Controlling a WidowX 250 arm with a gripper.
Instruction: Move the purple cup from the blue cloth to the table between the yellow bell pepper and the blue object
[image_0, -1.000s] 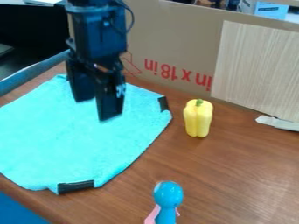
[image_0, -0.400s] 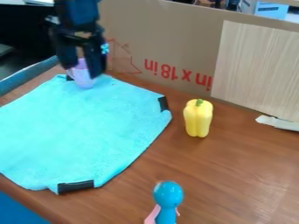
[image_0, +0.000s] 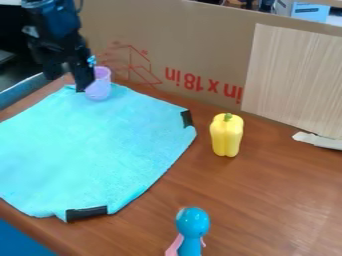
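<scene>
The black gripper (image_0: 67, 82) hangs at the upper left, over the far corner of the turquoise cloth (image_0: 100, 150), its two fingers apart with nothing seen between them. Just right of its right finger stands a purple cup (image_0: 99, 85) on the cloth's back corner, partly behind that finger; whether they touch I cannot tell. A yellow bell pepper toy (image_0: 226, 135) stands upright on the wooden table, right of the cloth. Near the bottom edge is a blue round-headed toy (image_0: 192, 223) with pink parts.
A cardboard panel (image_0: 194, 50) with red print walls off the table's back, a light wood-grain board (image_0: 294, 75) against it. A white strip (image_0: 318, 141) lies at the right. Black tabs mark the cloth's corners; a blue-grey edge (image_0: 30, 89) runs along the left.
The gripper has moved up and left, away from the middle of the cloth. The purple cup, hidden behind it at first, has come into sight and stands beside it.
</scene>
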